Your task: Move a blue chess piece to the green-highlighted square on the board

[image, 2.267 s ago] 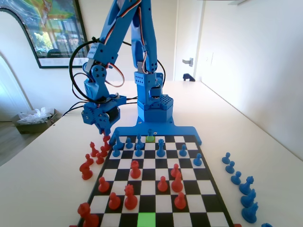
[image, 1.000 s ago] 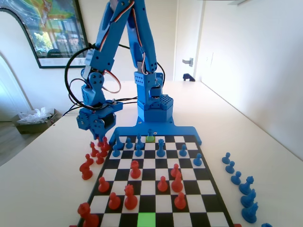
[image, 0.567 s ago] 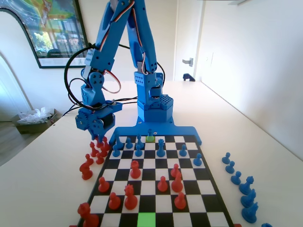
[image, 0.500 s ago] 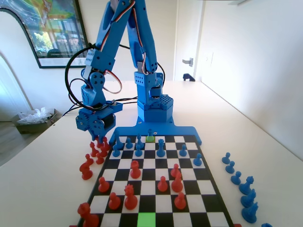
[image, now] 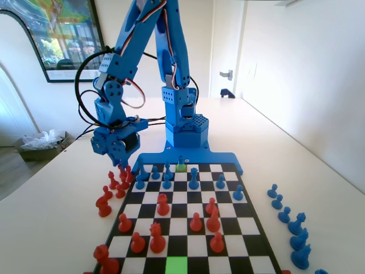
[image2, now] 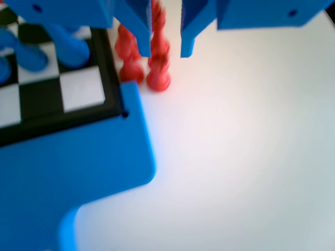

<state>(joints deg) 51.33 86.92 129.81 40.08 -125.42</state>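
The blue chess piece (image: 181,161) stands on a dull olive-green square at the board's far edge, close to the arm's base. The bright green-highlighted square (image: 176,265) lies bare at the near edge of the board (image: 188,245). My gripper (image: 122,166) hangs beyond the board's far left corner, above a cluster of red pieces (image: 121,182) on the table. In the wrist view my gripper (image2: 165,52) is nearly shut with nothing held; red pieces (image2: 158,78) stand below and beyond the gap, just off the board (image2: 78,89).
Other blue pieces (image: 194,181) fill the far ranks and red pieces (image: 157,240) the near half. A row of captured blue pieces (image: 288,220) lines the table on the right. More red pieces (image: 104,205) sit off the left edge.
Since the earliest frame the gripper has barely moved, still off the board's corner above the red pieces. In the last half second the arm's forearm rose slightly; the gripper barely shifted.
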